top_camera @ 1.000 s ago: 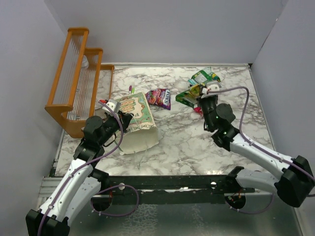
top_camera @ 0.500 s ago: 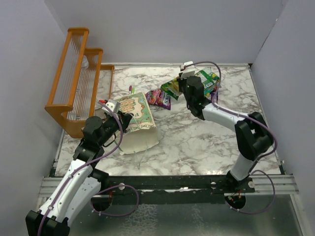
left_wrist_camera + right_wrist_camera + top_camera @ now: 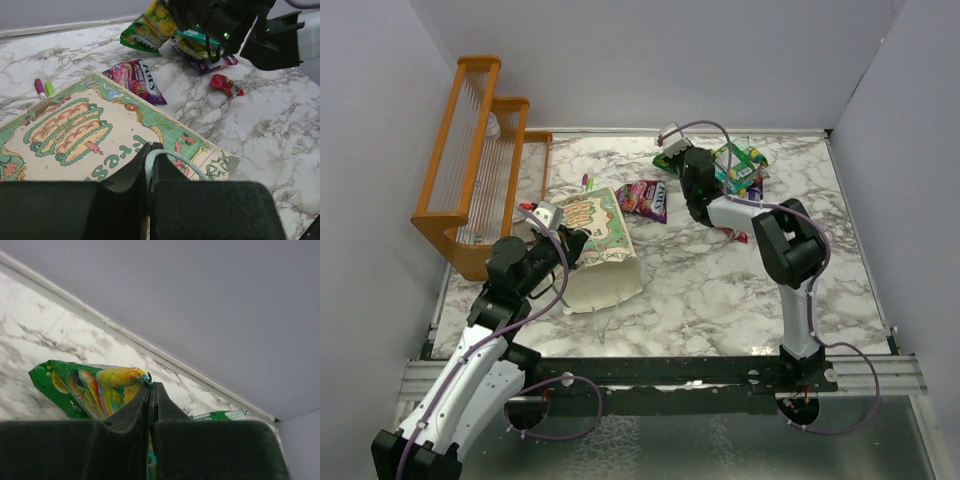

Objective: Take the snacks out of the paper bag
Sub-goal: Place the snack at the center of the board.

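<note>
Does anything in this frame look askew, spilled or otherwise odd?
The paper bag lies tipped on its side, the left gripper pinching its string handle. Two markers lie loose beside it, and a small red packet sits apart from the snack pile. Nothing looks damaged.

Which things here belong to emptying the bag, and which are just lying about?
Job in hand: paper bag, held by the left gripper; green-and-yellow snack packet in the right gripper; purple packet; green packet; small red packet.
Lying about: two markers; orange wooden rack.
</note>
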